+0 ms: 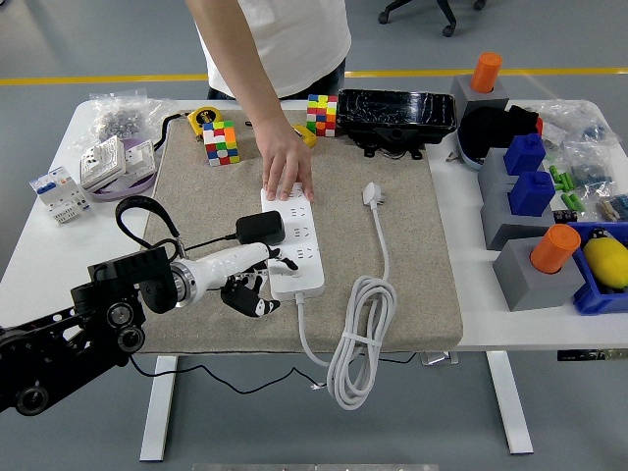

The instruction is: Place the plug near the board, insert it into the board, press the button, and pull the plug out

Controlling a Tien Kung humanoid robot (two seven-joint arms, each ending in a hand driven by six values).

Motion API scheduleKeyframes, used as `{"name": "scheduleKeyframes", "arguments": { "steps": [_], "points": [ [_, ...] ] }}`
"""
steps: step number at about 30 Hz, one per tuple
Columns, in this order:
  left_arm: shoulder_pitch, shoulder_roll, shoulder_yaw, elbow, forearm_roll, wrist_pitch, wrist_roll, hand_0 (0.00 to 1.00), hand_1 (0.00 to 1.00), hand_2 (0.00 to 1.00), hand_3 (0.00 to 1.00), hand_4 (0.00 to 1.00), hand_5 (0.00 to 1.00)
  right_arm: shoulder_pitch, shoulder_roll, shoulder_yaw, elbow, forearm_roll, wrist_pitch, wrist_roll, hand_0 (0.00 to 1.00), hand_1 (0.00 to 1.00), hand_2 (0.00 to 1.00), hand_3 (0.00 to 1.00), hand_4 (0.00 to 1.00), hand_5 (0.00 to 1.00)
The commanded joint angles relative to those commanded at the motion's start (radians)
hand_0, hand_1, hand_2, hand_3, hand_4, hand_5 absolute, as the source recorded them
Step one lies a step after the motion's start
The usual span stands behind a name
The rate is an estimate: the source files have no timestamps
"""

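At the lower left of the frame, the robot's left arm reaches in over the beige mat. Its left hand sits just left of the white power strip, near the strip's lower end, with one black fingertip reaching over the strip and the other fingers curled downward beside its edge; whether they grip anything cannot be told. A black plug lies at the strip's left edge, just above the hand, with a thin black cord trailing left from it. Whether the plug is seated in a socket or only resting against the strip is unclear. At the strip's upper end, a person's hand presses flat on it. To the right, the strip's own white plug lies on the mat, its cable coiled over the table's near edge.
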Motion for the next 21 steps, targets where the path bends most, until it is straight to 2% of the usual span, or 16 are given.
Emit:
{"name": "scheduleKeyframes", "arguments": {
  "steps": [19,21],
  "points": [
    [-0.023,-0.035,0.016,0.052,0.016,0.043,-0.011,0.121,0.049,0.147,0.765,0.634,0.002,-0.002,0.0,0.001,0.002,0.001,0.0,0.0,0.674,0.677,0.673,0.587,0.982,0.529],
    [-0.025,-0.037,0.021,0.059,0.018,0.044,-0.008,0.119,0.048,0.147,0.804,0.632,0.002,-0.002,0.001,0.002,0.002,0.001,0.0,0.0,0.675,0.677,0.674,0.586,0.982,0.529]
  ]
}}
